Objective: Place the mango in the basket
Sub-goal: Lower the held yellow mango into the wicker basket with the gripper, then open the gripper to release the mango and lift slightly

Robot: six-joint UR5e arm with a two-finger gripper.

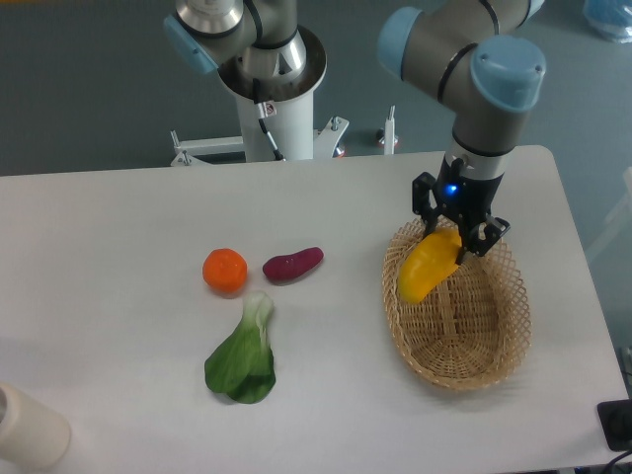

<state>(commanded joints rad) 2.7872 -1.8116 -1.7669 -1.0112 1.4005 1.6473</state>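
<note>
On the white table [118, 227], at the right of the frame, the claw [456, 237] is clamped on the upper end of the mango [428, 269], which hangs tilted over the basket [499, 346], seemingly ready for release inside.
</note>
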